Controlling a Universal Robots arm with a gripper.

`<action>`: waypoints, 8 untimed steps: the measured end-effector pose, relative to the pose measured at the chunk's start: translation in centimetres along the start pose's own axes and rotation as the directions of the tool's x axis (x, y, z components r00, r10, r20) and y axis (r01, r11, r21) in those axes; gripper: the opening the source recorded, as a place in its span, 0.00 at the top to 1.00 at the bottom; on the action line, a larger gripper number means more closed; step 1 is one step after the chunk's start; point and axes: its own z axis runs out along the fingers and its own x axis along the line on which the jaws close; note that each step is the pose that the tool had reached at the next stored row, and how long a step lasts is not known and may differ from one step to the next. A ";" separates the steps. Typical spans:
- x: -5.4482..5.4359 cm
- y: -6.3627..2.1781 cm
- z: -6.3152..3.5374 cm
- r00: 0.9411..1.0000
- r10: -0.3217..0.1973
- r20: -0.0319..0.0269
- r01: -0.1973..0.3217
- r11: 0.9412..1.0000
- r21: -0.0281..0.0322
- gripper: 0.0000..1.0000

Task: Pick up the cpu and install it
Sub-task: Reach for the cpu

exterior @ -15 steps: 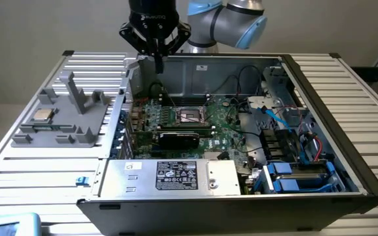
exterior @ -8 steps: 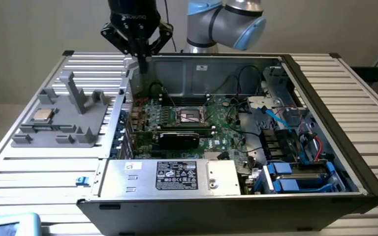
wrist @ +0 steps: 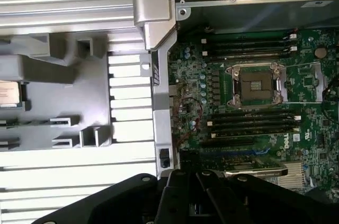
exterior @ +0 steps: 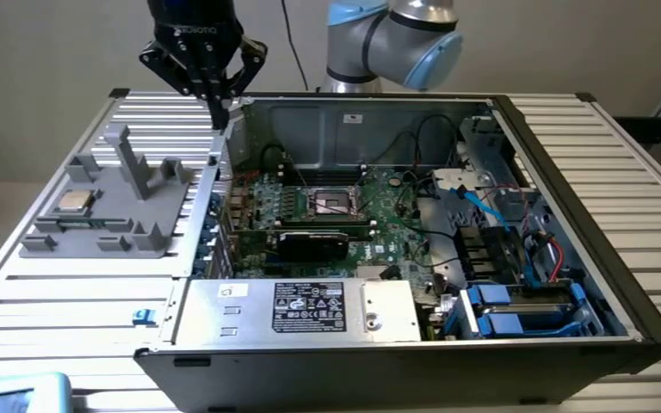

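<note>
The cpu (exterior: 75,202) is a small silver square with a tan edge, lying flat in a grey holder (exterior: 113,215) on the exterior view's left; the cpu (wrist: 9,96) also lies at the frame edge in the wrist view. My gripper (exterior: 217,110) hangs high above the slatted table, over the far-left corner of the open computer case, well apart from the cpu. Its black fingers (wrist: 183,192) are pressed together with nothing between them. The dark motherboard socket (exterior: 336,203) with its metal frame sits open in the case, and the socket (wrist: 256,83) appears bare.
The open computer case (exterior: 560,146) fills the middle, with a black card (exterior: 313,241), a power supply (exterior: 307,308) and blue drive bays (exterior: 526,310). Upright grey posts (exterior: 135,168) rise from the holder. The arm's base (exterior: 394,43) stands behind.
</note>
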 end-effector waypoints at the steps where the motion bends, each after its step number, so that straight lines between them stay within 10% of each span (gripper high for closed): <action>1: 0.4 -0.03 0.00 1.000 0.000 0.000 0.000 1.000 0.000 0.89; 8: 3.6 -0.17 0.20 1.000 0.000 0.000 0.000 1.000 0.000 0.89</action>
